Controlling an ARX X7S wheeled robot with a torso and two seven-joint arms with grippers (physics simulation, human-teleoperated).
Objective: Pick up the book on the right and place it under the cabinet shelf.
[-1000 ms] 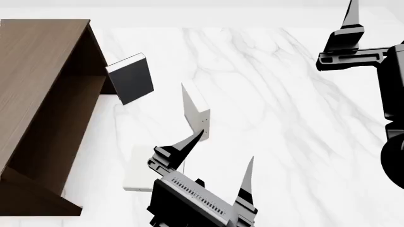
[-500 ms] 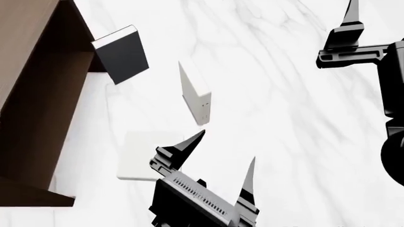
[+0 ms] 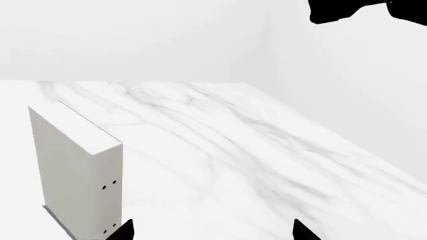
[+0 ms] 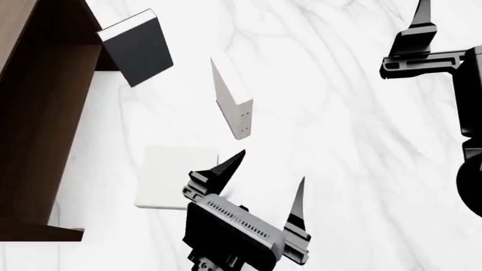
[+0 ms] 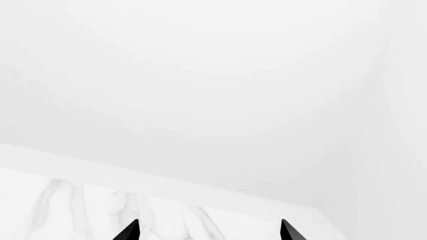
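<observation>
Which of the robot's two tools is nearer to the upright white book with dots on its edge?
Left. The left tool sits open just in front of the dotted book, close to its near edge. The right tool is far off to the book's right, well apart.

- The cabinet shelf [image 4: 38,113] is cut off by the head view's left and top edges.
- The book's [image 4: 171,178] right edge is in view beyond the left gripper [image 4: 263,169].
- Only the right gripper's [image 5: 209,229] fingertips are seen in its wrist view.
</observation>
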